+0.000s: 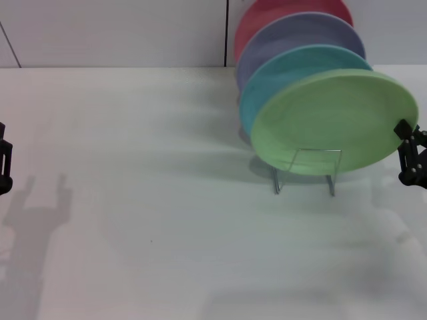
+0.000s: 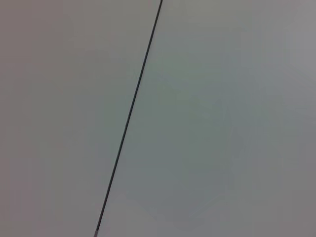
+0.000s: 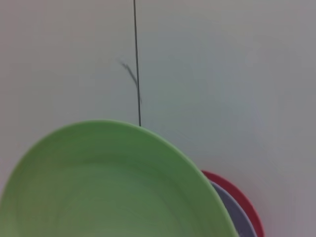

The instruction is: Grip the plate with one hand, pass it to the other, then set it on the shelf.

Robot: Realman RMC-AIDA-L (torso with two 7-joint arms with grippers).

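Green plate in the front slot of the rack, right gripper at its rim.

The right gripper (image 1: 408,143) touches the round light green matte plastic plate (image 1: 333,120); whether it pinches, I cannot tell. The plate leans in the small silver wire shelf (image 1: 305,172), ahead of turquoise, lavender and red plates. White table (image 1: 133,200), pale wall beyond.

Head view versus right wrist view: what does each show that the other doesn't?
Only the head view shows the shelf, the turquoise plate, the table, the right claw touching the green plate's edge, and the left claw far off at the table's left. Only in the right wrist view does the dark vertical seam on the wall appear directly above the green plate. Both share the green plate in front, with the lavender plate and red plate behind.
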